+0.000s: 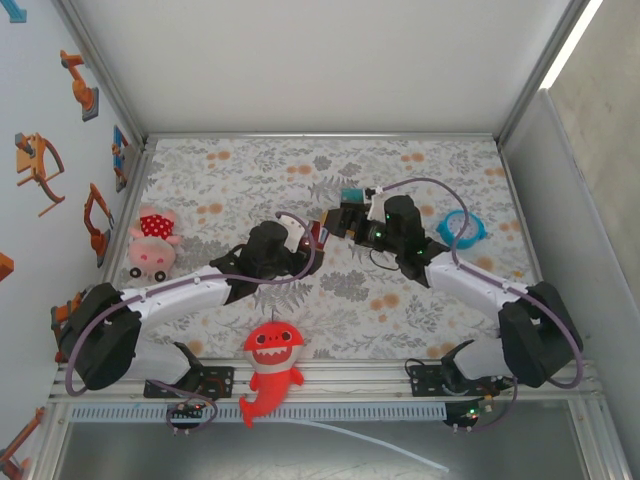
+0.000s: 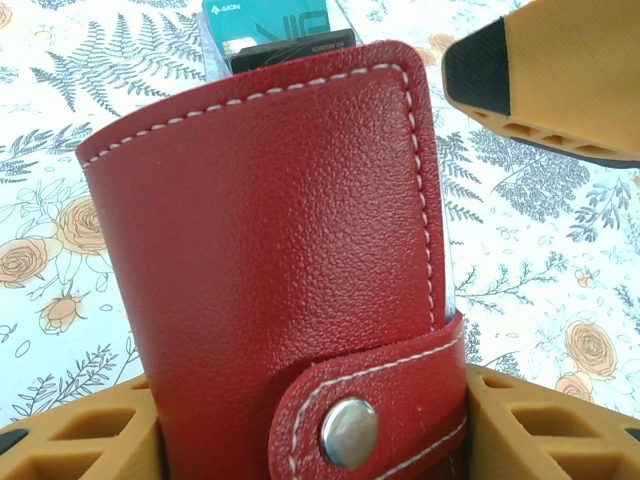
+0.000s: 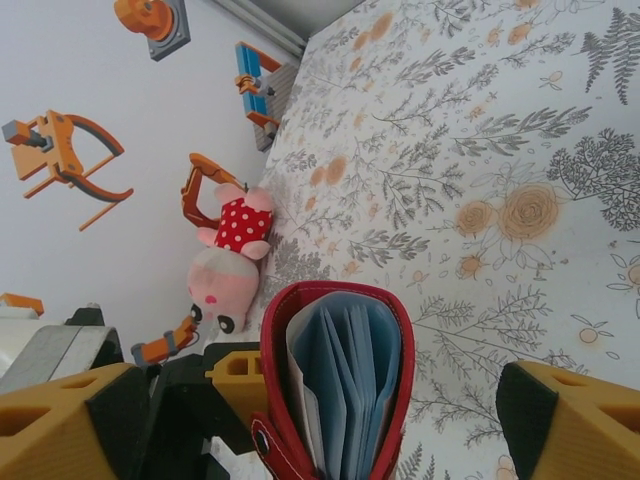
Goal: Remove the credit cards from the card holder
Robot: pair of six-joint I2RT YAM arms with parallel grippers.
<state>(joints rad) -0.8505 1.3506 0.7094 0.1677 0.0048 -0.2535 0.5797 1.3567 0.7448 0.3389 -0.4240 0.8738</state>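
Note:
The dark red card holder [image 2: 270, 250] stands upright in my left gripper [image 2: 310, 445], which is shut on its lower end, one orange finger [image 2: 90, 440] on each side; the strap tab is snapped shut. From its edge, the holder [image 3: 335, 380] gapes slightly and shows bluish-grey inner panels [image 3: 350, 370]. My right gripper [image 3: 320, 410] is open, its fingers [image 3: 570, 420] well clear on either side of the holder. Teal and black card edges [image 2: 275, 30] show past the holder's top; they lie on the table, not inside it. From above, both grippers meet at the holder [image 1: 321, 232] mid-table.
A pink plush pig [image 1: 150, 243] lies at the left wall and a red shark plush [image 1: 270, 365] at the front rail. A blue ring [image 1: 460, 228] lies right of the right arm. A teal card and a black card lie on the table behind the right gripper's tip.

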